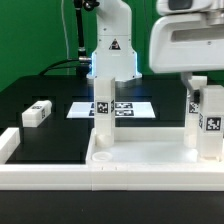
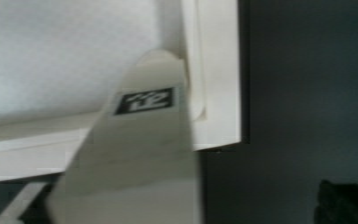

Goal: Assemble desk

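The white desk tabletop lies flat at the front of the black table, rim upward. One leg stands upright on its corner at the exterior view's left. A second leg stands on the corner at the right, directly under my gripper. In the wrist view this leg with its tag runs up between my fingers, next to the tabletop's rim. A dark finger stands apart from the leg's side. The gripper is open around the leg. A third leg stands on the tabletop's back right corner, and a fourth lies loose on the table.
The marker board lies behind the tabletop, in front of the robot base. A low white border wall runs along the front edge and turns up at the exterior view's left.
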You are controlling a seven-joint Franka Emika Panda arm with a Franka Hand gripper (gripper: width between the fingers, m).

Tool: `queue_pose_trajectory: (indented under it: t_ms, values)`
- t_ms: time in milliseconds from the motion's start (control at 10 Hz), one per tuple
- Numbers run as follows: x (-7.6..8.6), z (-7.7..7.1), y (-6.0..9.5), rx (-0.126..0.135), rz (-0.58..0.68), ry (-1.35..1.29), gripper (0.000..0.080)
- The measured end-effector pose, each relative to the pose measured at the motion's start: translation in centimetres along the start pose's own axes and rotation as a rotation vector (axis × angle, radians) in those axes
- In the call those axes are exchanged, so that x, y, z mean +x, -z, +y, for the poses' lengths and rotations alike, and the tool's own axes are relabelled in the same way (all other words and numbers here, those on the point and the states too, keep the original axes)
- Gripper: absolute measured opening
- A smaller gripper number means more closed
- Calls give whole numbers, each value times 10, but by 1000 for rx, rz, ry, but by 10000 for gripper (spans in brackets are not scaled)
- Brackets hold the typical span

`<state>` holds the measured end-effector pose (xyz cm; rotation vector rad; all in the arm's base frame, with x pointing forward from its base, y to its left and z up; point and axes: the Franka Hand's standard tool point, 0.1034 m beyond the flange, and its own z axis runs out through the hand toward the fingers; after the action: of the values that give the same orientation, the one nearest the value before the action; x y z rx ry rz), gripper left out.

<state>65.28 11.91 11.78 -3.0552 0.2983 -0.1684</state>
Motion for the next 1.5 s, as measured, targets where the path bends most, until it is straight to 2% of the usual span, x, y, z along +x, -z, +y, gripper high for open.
queue_pose_trajectory:
  t_ms: [100,200,300,500,800,1000,1100,1300,1400,1500]
  values:
    - [1,2,-1,-2,0,-18,649]
    - [1,2,-1,-2,0,-32,536]
    - [1,3,-1,-3,0,-87,318]
    - [2,10,-1,-13,0,-245,303]
    - [-3,12,-3,-52,-83,-803,293]
    - [-1,10,-4,-4,-130,-1183,293]
    - [1,12,-3,2,-138,-1269,293]
    - [0,11,-4,0,-135,-1276,293]
    - [0,11,-4,-4,-129,-1190,363]
    - [-2,11,-6,-19,-113,-998,363]
